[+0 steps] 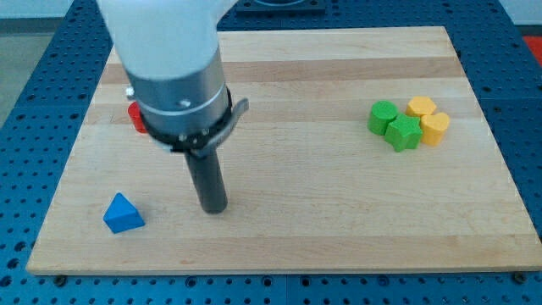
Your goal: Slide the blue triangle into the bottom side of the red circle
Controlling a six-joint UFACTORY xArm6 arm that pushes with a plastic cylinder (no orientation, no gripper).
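Risk first: tip [213, 208] parked to the view's right of the blue triangle [124, 213], clear of it, no contact. Wrong side for this job — a straight shove from here would likely send the triangle off toward the board's [279, 246] left edge, which lies near. Needs a swing round under the triangle, to the view's bottom, and there isn't much board left down there either. Clipping a corner on the way round could spin the triangle and spoil the line.

Second worry: the red circle [135, 117], up near the view's left, mostly hidden behind the arm housing [174, 76] — only a sliver showing. Hard to judge its bottom side from here. An off-centre push up could glance past it or knock it away.

Triangle itself sits low on the view's left, well below the red circle, well apart from it.

Pose: rod upright, hanging straight down from the wide grey collar, white body above filling the upper left. No claw on this arm — nothing to open, clench or grasp, just a bare rod end on the wood.

Far right: two green blocks [393, 124] and two yellow blocks [428, 119] clustered, touching, well out of play.
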